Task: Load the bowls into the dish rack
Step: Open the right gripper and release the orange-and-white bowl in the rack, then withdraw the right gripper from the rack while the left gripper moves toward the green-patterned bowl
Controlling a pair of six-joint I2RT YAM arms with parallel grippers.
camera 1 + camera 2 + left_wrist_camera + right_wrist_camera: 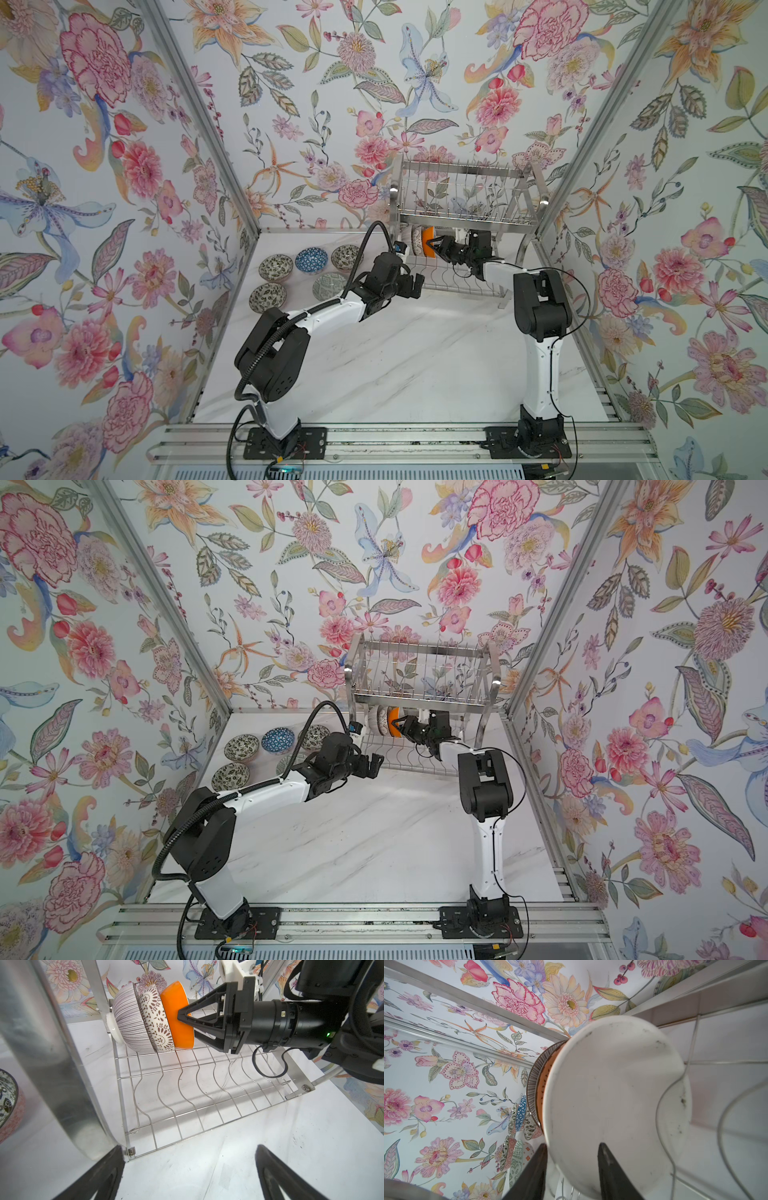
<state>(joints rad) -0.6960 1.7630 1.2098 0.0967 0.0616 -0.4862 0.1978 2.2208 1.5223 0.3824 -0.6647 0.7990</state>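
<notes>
Left wrist view: lower tier only of the tall two-tier shiny steel wire dish rack (52, 1053); upper tier out of frame. Three bowls stand on edge, nested, at one end of that tier: grey-striped white ceramic bowl (128, 1020), brown lace-patterned white bowl (155, 1018), orange round ceramic bowl (174, 1001). Right gripper (187, 1024) straddles the orange bowl's rim: one fingertip (180, 1015) on the orange outside, the other hidden behind the wall. Right wrist view: jaws parted wider than the rim wall, so released, not clamped; scuffed white inside fills the frame, the two bowls behind show as rim slivers only. Left gripper (189, 1147) spread wide, empty, finger bases cut off by the frame; it hangs just in front of the lower tier. In both top views: rack at 1 o'clock of the white marble tabletop (415, 353), racked bowls showing edge-on below the upper tier. At 10 o'clock, upright on the table: blue-patterned bowl (311, 259), three black-and-white patterned bowls (275, 267), and a green-patterned bowl (330, 286) half hidden by the left arm (324, 316). One pinkish-outside bowl (10, 1118) cut off at the left wrist frame edge; can't tell which of the five.
</notes>
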